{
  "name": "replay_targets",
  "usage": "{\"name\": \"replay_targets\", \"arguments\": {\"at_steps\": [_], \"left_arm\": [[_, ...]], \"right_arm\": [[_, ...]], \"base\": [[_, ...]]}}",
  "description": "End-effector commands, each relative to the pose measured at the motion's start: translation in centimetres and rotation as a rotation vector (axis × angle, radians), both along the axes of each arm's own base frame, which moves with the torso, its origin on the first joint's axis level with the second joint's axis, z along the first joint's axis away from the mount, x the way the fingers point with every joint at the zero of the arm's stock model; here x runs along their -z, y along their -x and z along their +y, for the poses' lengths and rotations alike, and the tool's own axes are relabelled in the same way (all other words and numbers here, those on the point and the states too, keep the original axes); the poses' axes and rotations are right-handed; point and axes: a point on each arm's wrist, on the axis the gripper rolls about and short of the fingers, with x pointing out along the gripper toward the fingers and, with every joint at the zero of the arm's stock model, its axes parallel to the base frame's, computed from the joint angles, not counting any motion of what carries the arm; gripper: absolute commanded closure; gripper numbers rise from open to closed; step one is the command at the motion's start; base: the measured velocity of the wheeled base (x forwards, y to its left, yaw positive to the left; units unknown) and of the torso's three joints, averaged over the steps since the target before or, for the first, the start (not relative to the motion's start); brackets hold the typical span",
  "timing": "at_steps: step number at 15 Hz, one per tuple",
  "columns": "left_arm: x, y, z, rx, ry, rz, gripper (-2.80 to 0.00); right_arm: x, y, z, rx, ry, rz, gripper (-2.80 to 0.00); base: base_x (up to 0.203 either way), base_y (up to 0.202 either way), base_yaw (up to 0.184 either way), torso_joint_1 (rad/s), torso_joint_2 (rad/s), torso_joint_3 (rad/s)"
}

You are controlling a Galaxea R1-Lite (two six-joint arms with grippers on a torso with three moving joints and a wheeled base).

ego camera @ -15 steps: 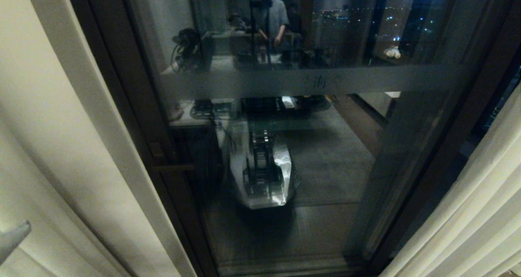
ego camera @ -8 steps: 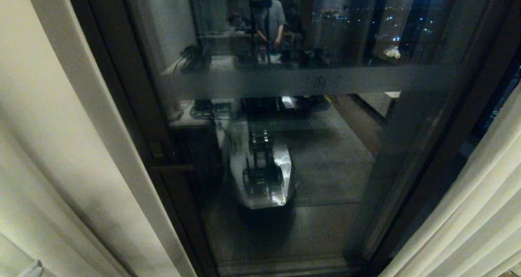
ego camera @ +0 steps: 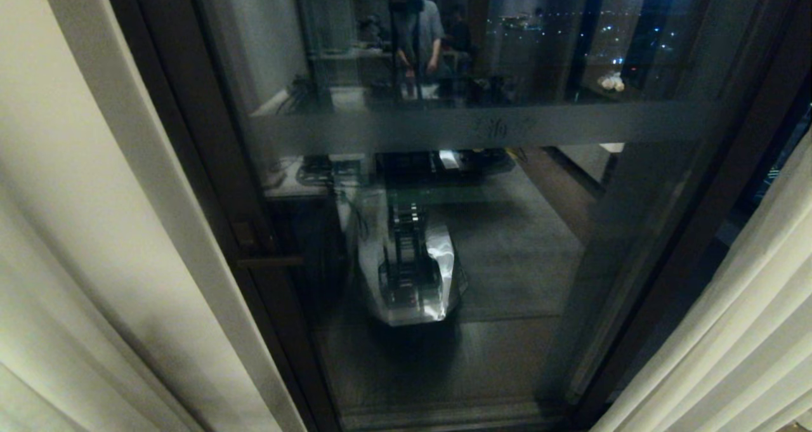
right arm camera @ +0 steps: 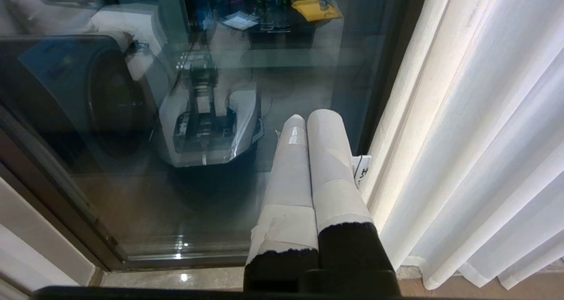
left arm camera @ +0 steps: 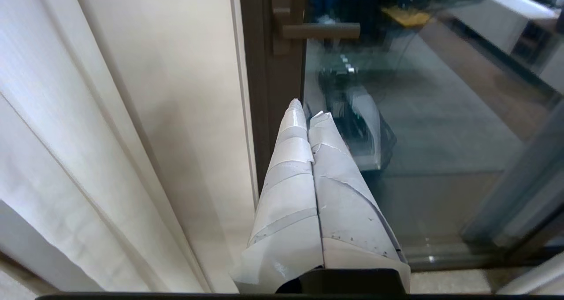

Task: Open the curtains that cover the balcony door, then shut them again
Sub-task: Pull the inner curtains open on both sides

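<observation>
Curtains (ego camera: 95,229) drawn apart, door (ego camera: 444,229) bare; both pincers, left (left arm camera: 308,115) and right (right arm camera: 308,117), clenched empty. Closing calls for gripping a hem edge firmly.

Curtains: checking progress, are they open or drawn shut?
Open: the curtains hang at either side, leaving the balcony door glass uncovered.

Left gripper (left arm camera: 308,115), white tape-wrapped fingers (left arm camera: 288,176) pressed together, empty, pointing forward. Right gripper (right arm camera: 308,119), taped fingers (right arm camera: 328,159) likewise pressed together, empty. Neither arm appears in head view.
</observation>
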Motion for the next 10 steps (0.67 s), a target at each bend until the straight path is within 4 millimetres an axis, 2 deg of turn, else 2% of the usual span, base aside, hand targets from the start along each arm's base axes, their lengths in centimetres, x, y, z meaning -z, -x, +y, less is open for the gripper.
{"name": "replay_targets", "arguments": {"at_steps": [1, 10], "left_arm": [[0.03, 0.09, 0.0, 0.0, 0.001, -0.012, 0.0], [0.03, 0.09, 0.0, 0.0, 0.003, -0.012, 0.0]], "right_arm": [[0.0, -0.01, 0.0, 0.0, 0.0, 0.002, 0.0], [0.0, -0.01, 0.0, 0.0, 0.0, 0.002, 0.0]], "base": [[0.0, 0.0, 0.0, 0.0, 0.0, 0.0], [0.0, 0.0, 0.0, 0.0, 0.0, 0.0]]}}
